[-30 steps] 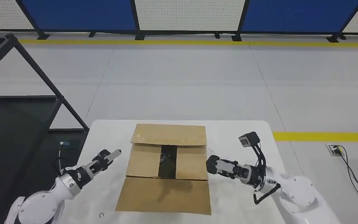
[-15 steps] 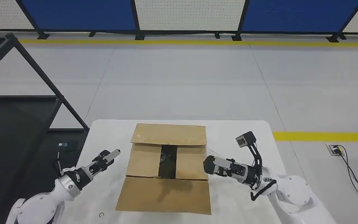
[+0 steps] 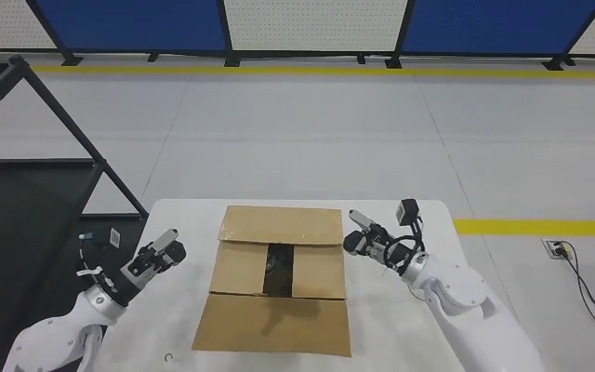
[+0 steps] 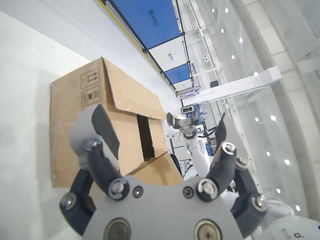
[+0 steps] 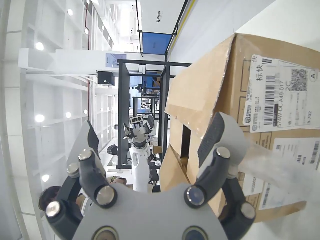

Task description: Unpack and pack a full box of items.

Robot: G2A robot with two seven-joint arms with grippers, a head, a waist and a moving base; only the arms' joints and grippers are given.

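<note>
Both sets of jaws are spread wide with nothing between them. The left gripper (image 3: 167, 245) (image 4: 160, 123) hovers over the white table (image 3: 177, 219) (image 4: 20, 76) off the left side of the cardboard box (image 3: 279, 288) (image 4: 125, 101) (image 5: 207, 93), clearly apart from it, with its fingers pointing toward the box. The right gripper (image 3: 357, 232) (image 5: 153, 123) is just beside the box's right side, up near the far corner. One of its fingers (image 5: 217, 136) sits in front of the cardboard wall where the shipping labels (image 5: 275, 101) are stuck, and from here I can't tell whether it touches the wall or not. The box stands upright in the middle of the table, between the two arms. Its far flap (image 3: 281, 224) is folded inward over the far part of the top and its near flap (image 3: 273, 325) is folded outward and lies open, while the two side flaps are down over the top, leaving a narrow dark slot (image 3: 277, 270) between them. Something dark is down in that slot, but I can't make out what it is. A small dark loop (image 3: 168, 357) lies on the table near the front edge on the left side, well away from the box. Past the table's left edge stands a black metal frame (image 3: 56, 139), and blue and white panels (image 3: 130, 23) run along the back of the room behind a yellow floor line (image 3: 297, 69).
</note>
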